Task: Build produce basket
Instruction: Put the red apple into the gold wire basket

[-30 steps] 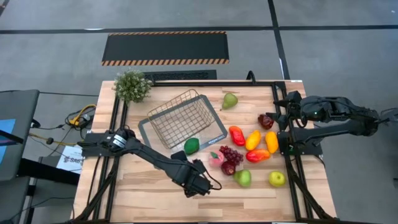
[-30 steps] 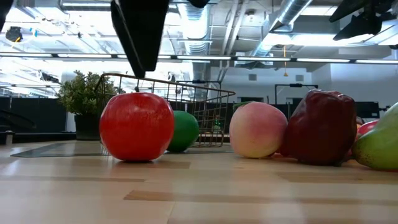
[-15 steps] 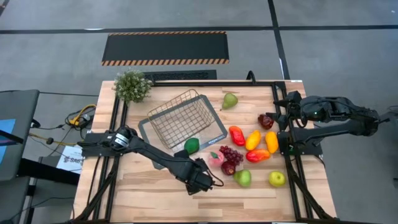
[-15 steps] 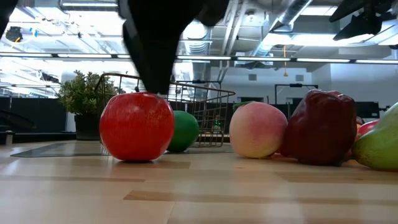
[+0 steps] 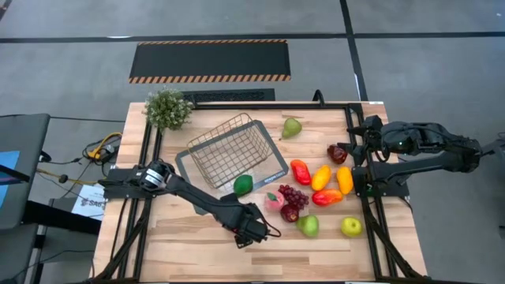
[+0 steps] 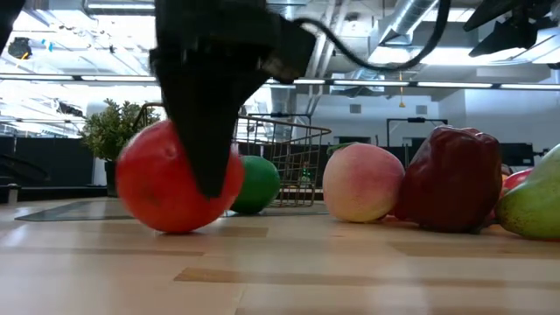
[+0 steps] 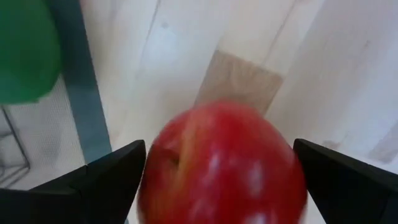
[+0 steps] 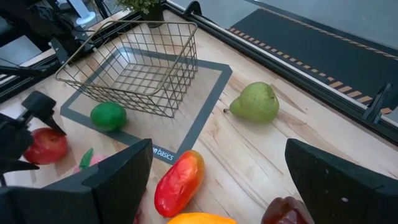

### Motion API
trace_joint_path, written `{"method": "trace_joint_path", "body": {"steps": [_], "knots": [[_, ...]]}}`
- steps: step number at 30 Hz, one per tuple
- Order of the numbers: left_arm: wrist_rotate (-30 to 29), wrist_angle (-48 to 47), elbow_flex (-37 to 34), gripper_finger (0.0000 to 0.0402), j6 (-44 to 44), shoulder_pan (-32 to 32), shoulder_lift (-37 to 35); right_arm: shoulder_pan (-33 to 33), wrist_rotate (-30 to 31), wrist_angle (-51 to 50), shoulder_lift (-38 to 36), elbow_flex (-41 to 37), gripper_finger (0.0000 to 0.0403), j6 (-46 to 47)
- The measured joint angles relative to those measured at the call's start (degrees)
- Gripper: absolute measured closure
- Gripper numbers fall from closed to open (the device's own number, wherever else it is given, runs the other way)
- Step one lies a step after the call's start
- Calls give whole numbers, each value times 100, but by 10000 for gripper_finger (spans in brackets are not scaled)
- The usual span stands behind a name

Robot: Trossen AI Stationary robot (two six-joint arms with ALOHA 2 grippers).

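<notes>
**Closing in on the red apple**

Now the red apple sits between my left fingers, which stand apart on either side of it with the fruit filling the gap; from the wrist view I cannot tell whether the pads already touch its skin. In the low view the apple rests on the wooden table with one dark finger crossing its front, and it looks slightly tipped. My left gripper is at the near middle of the table, well short of the basket.

So the step in hand, as I judge it, is the grasp on the first piece: the basket looks empty, with a green lime lying on its grey tray base just beside the wire wall. The rest of the produce lies in a cluster to the right: a peach, dark grapes, a green apple and a green pear farther back.

Next I need to bring the fingers together squarely on the apple, since a round, smooth fruit could roll or squirt out, then lift clear of the peach and carry it over the basket rim.

My right gripper waits at the table's right edge, fingers apart.
</notes>
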Motion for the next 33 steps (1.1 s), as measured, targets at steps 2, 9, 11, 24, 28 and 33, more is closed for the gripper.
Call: {"method": "trace_joint_path", "body": {"steps": [2,9,11,24,28,33], "knots": [[17,127,-49,10,-8,5,0,-1,0,0,0,-1,17,0],[262,174,-49,40,-26,43,0,-2,0,0,-1,0,17,-2],[328,188,-49,63,-29,37,0,0,0,0,1,0,17,-4],[-2,-230,464,140,368,102,0,-2,0,-55,-1,0,17,-15],[-146,-1295,1334,100,901,103,0,-1,2,-169,0,0,17,-13],[-192,-2459,2412,53,883,83,0,-1,2,-168,0,0,17,-13]]}}
